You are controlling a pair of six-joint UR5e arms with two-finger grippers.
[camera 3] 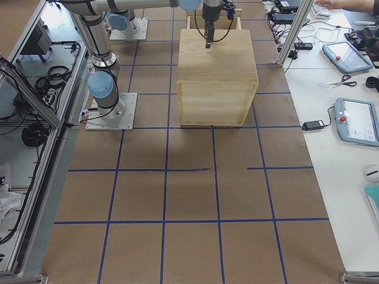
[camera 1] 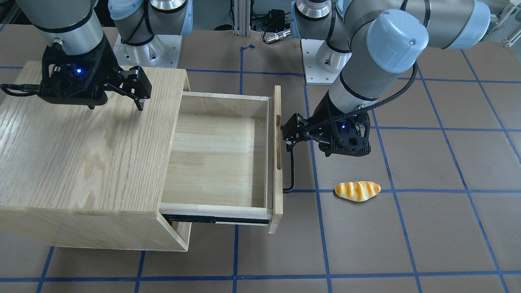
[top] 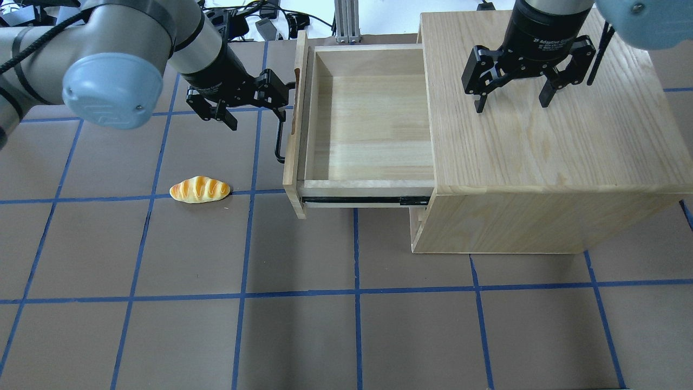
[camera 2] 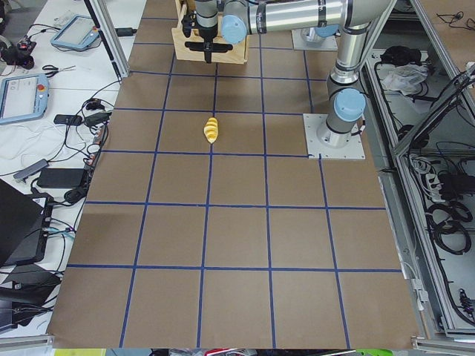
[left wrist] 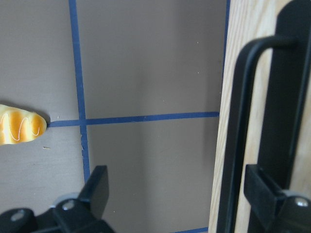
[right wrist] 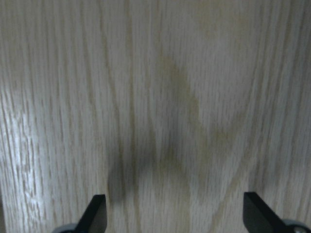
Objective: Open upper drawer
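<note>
Black fingertips (left wrist: pixel 97 187) of the left gripper (left wrist: pixel 180 187) fill the bottom of the wrist view, and they're spread wide: 1 over the brown tabletop (top: pixel 325 336) with its blue tape grid, the other in front of the light-wood drawer panel. Between them runs the long black metal bar handle (left wrist: pixel 234 126), straddled, not squeezed. Whether a finger touches it, I can't tell.

The shallow light-wood upper drawer (top: pixel 373 130) stands well out of the large oak-grain cabinet (top: pixel 541 141), toward the robot's left, with its black side rail (top: pixel 363 200) exposed. Beside the handle, the oblong slot cutout (camera 1: pixel 278 142) shows in the front panel.

Over the cabinet top, the right gripper (top: pixel 512 103) hangs with its 2 fingers apart. On the table near the left gripper, apart from the drawer, a yellow-orange striped toy bread roll (top: pixel 199 189) lies beside a tape line.
</note>
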